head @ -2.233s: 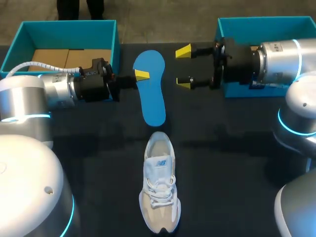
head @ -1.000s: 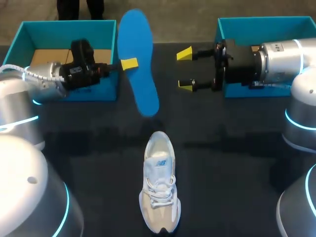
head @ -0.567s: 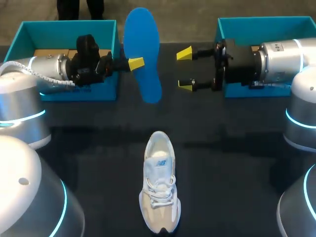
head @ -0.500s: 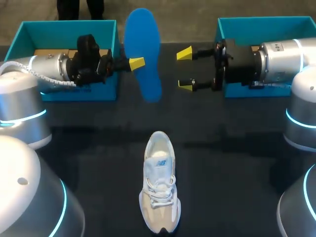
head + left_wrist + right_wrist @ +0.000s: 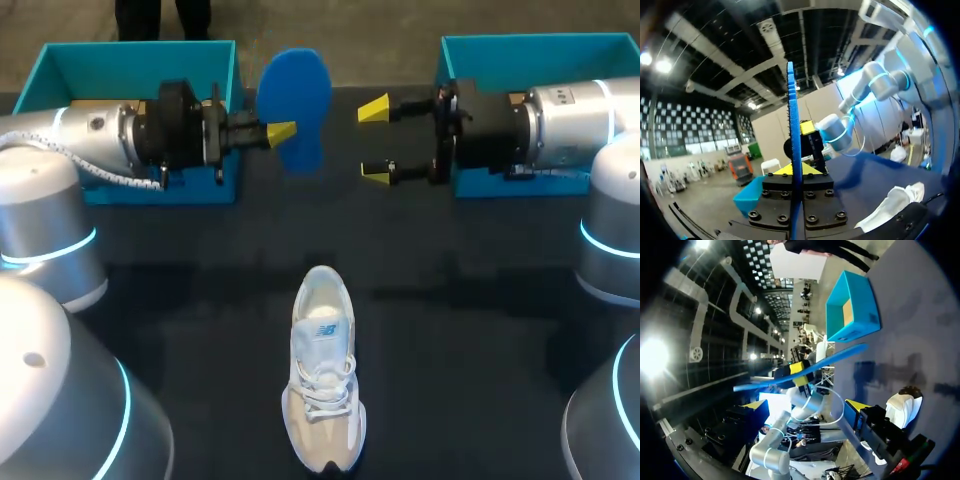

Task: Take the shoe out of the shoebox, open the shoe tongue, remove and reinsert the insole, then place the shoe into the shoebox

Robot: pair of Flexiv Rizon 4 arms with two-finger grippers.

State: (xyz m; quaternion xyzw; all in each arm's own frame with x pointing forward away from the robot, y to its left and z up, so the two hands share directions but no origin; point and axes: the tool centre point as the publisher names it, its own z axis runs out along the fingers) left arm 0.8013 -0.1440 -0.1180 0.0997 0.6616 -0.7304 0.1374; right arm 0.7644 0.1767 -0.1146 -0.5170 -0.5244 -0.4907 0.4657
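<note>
One insole [image 5: 294,100] now lifted off counter [image 5: 450,330], upper middle | your left hand [image 5: 282,131] clamps it | right hand [image 5: 375,140] gapes wide, holding nothing | reinsert in shoe [image 5: 325,370] next

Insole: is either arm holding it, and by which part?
Yes. The left gripper has its jaws shut on the blue insole at one long side edge, holding it clear of the table. The right gripper has its jaws open and holds nothing.

A dark tabletop [image 5: 480,330] spans the head view's lower part.
</note>
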